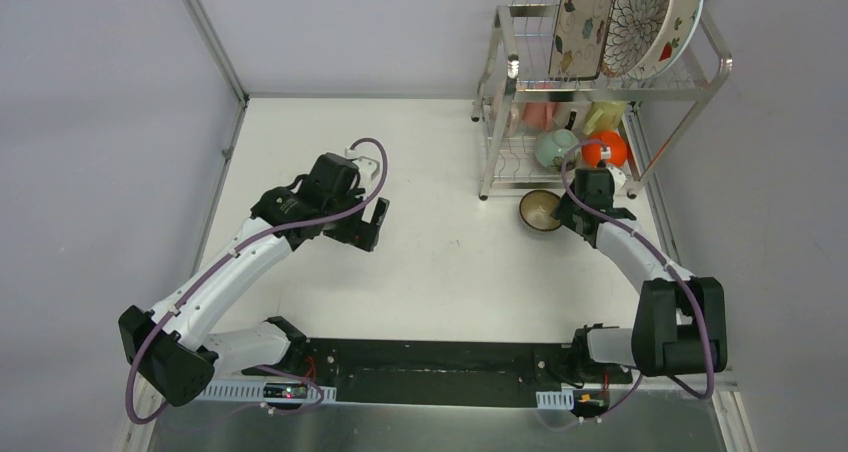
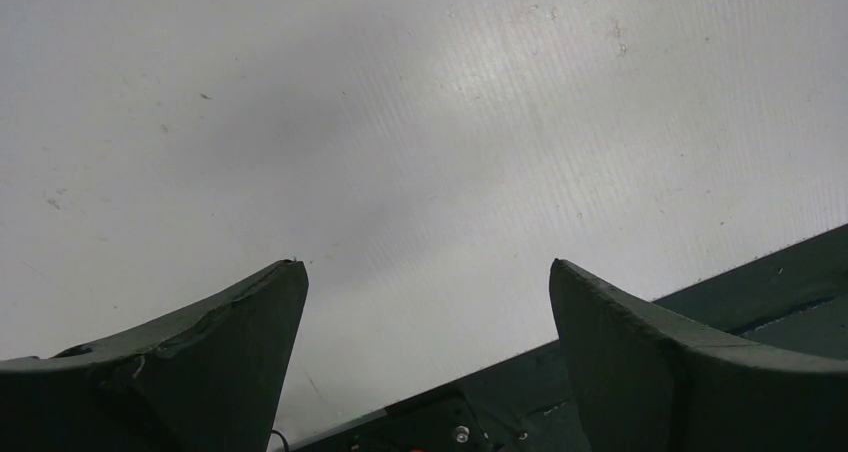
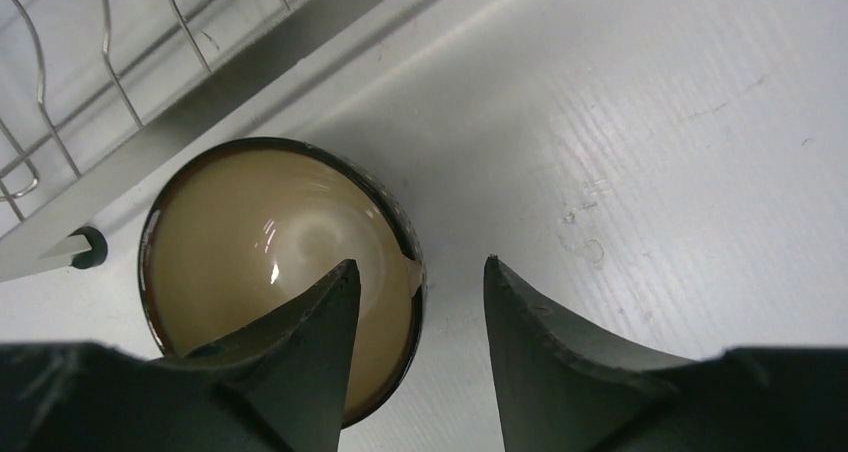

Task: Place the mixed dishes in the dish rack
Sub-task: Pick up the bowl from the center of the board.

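Right gripper [image 3: 418, 264] first: its two dark fingers stand apart, clamped on nothing, and they straddle the rim of the dark brown round bowl with the glossy tan inside [image 3: 260, 242]. One finger hangs over the bowl's hollow, the other over the bare white table [image 3: 650, 122] outside its wall. The bowl sits upright on the table, not in the rack. Being round, it has no long axis, so what counts is the stretch of rim running between the fingers. Just beyond the bowl stands the tall silver wire dish rack [image 1: 505, 92], its lower shelf on the far side. The left gripper [image 2: 425, 267] is spread wide over bare table, well apart from all this. The right arm is plainly the nearer, and I judge the next move to be a pinch on that rim and a lift away from the rack.
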Robot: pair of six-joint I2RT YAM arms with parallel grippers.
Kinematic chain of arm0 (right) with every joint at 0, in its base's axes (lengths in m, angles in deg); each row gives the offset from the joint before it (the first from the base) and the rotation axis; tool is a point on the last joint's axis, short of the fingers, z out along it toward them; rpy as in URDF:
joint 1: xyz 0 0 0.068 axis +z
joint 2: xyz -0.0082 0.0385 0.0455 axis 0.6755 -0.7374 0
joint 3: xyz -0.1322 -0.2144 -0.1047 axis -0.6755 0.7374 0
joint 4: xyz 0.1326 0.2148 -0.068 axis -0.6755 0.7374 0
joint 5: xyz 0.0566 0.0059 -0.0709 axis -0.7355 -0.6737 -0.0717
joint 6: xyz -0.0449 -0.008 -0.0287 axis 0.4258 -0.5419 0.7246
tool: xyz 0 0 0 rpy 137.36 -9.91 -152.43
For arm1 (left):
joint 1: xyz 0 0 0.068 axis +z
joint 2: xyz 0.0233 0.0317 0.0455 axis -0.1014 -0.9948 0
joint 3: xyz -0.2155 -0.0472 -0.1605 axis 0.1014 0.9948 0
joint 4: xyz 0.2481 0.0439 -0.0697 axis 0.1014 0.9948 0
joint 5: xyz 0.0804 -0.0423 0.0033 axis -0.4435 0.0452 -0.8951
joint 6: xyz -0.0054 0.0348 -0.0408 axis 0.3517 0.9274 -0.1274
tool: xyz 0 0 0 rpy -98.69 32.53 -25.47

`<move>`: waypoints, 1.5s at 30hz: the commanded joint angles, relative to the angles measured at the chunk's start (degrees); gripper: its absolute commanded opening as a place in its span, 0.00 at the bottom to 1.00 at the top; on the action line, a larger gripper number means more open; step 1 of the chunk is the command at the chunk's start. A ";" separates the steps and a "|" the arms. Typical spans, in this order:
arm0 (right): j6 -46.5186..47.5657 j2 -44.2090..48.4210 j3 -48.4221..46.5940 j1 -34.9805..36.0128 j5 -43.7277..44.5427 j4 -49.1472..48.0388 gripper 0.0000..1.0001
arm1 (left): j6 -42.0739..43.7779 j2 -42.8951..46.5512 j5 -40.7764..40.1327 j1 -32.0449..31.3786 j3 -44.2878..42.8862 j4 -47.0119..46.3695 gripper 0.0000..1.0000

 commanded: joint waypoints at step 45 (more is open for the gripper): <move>-12.66 10.48 -3.34 44.17 3.38 0.85 0.00 | -16.81 -13.40 27.10 0.66 -6.34 -13.73 0.69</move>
